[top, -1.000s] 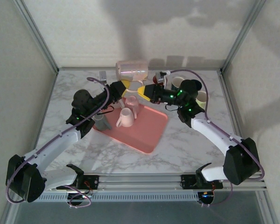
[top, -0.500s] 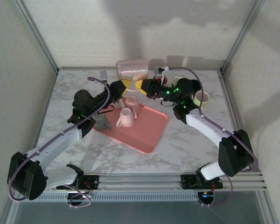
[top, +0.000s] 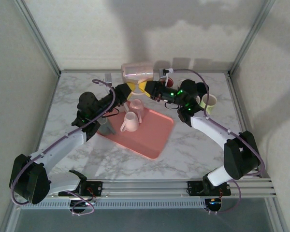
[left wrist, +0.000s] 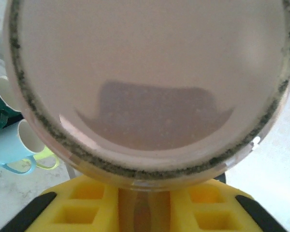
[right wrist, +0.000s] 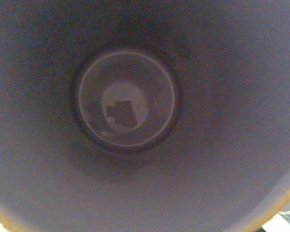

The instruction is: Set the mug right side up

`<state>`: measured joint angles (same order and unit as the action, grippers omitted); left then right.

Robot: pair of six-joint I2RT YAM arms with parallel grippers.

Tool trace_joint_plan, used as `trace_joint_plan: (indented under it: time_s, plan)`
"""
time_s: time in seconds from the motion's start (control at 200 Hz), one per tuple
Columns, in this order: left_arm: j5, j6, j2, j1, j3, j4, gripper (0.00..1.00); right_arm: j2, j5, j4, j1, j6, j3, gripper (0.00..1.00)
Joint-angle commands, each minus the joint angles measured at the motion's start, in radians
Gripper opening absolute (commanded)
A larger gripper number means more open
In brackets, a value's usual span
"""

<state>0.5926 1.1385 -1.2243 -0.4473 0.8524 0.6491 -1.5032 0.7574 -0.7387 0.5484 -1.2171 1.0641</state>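
Note:
The pale pink mug (top: 137, 71) hangs on its side in the air above the far end of the table. My left gripper (top: 131, 88) reaches up to it from the left. In the left wrist view its yellow fingers (left wrist: 82, 210) are shut on the handle, under the mug's speckled base ring (left wrist: 145, 72). My right gripper (top: 145, 87) meets the mug from the right, its tips closed on the handle. The right wrist view looks straight into the mug's dark inside (right wrist: 125, 101), and the jaws are hidden there.
A pink tray (top: 152, 140) lies mid-table with two pink mugs (top: 129, 122) on it and a grey mug (top: 105, 126) at its left edge. More mugs stand at the back right, among them a cream one (top: 208, 101). Light blue (left wrist: 9, 150) and teal mugs show beyond the left fingers.
My right arm has moved a little left to the mug's handle, and its jaws have narrowed. The mug and left gripper have shifted only slightly.

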Motion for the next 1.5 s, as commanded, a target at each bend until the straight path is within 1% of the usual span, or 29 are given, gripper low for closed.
trace_joint_plan:
  time_s: [0.0, 0.025, 0.07, 0.15, 0.21, 0.356, 0.461, 0.561, 0.691, 0.821, 1.036, 1.292, 1.492]
  plan:
    - [-0.002, -0.065, 0.019, 0.004, 0.019, 0.06, 0.44, 0.037, -0.038, 0.029, 0.006, 0.107, 0.04, 0.0]
    - [-0.005, -0.071, 0.019, 0.006, 0.02, 0.053, 0.5, 0.038, -0.04, 0.031, 0.007, 0.107, 0.04, 0.0]
    - [-0.008, -0.088, 0.021, 0.006, 0.021, 0.04, 0.59, 0.042, -0.043, 0.03, 0.006, 0.114, 0.039, 0.0]
    - [-0.018, -0.13, 0.033, 0.008, 0.028, -0.009, 0.69, 0.054, -0.051, 0.039, 0.006, 0.132, 0.034, 0.0]
    - [-0.02, -0.185, 0.041, 0.012, 0.038, -0.07, 0.73, 0.067, -0.062, 0.059, 0.004, 0.152, 0.03, 0.0]
    - [-0.014, -0.287, 0.058, 0.031, 0.048, -0.202, 0.77, 0.104, -0.085, 0.17, -0.003, 0.231, 0.03, 0.0]
    - [-0.013, -0.368, 0.072, 0.046, 0.056, -0.297, 0.79, 0.136, -0.111, 0.276, -0.015, 0.303, 0.029, 0.0]
    - [-0.041, -0.447, 0.089, 0.06, 0.062, -0.42, 0.8, 0.173, -0.151, 0.394, -0.029, 0.386, 0.028, 0.0]
    - [-0.069, -0.516, 0.117, 0.073, 0.054, -0.49, 0.8, 0.226, -0.23, 0.573, -0.046, 0.508, 0.027, 0.0]
    - [-0.103, -0.591, 0.134, 0.076, 0.052, -0.549, 0.81, 0.269, -0.365, 0.8, -0.05, 0.632, 0.051, 0.0]
    - [-0.163, -0.694, 0.155, 0.076, 0.033, -0.595, 0.81, 0.315, -0.628, 1.065, -0.05, 0.817, 0.072, 0.0]
    - [-0.199, -0.73, 0.123, 0.076, 0.046, -0.655, 0.81, 0.271, -0.803, 1.208, -0.051, 1.017, 0.091, 0.0]
    - [-0.201, -0.726, 0.085, 0.076, 0.064, -0.683, 0.82, 0.226, -0.953, 1.275, -0.051, 1.102, 0.101, 0.0]
